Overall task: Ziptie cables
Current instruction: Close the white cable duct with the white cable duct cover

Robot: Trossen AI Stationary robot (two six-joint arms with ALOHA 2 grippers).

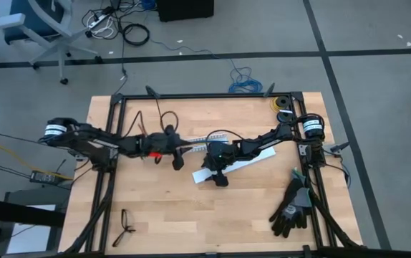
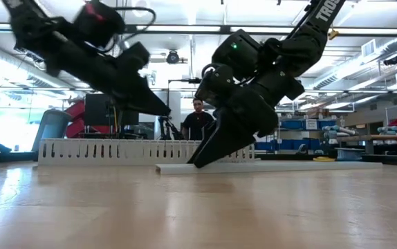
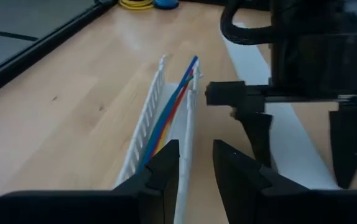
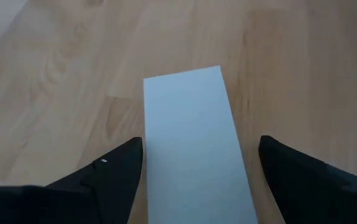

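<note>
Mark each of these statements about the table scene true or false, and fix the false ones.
1. The right pincer stands open astride a flat white strip. True.
2. Coloured wires lie inside the white slotted duct. True.
3. The right pincer holds the coloured wires. False: its fingers are spread with only the white strip between them.
4. A black glove lies on the table near the right arm's base. True.
5. The left pincer is far from the duct. False: it sits right at the duct's near end.
6. The duct lies flat on its side. False: it stands with its slotted walls upright.
</note>
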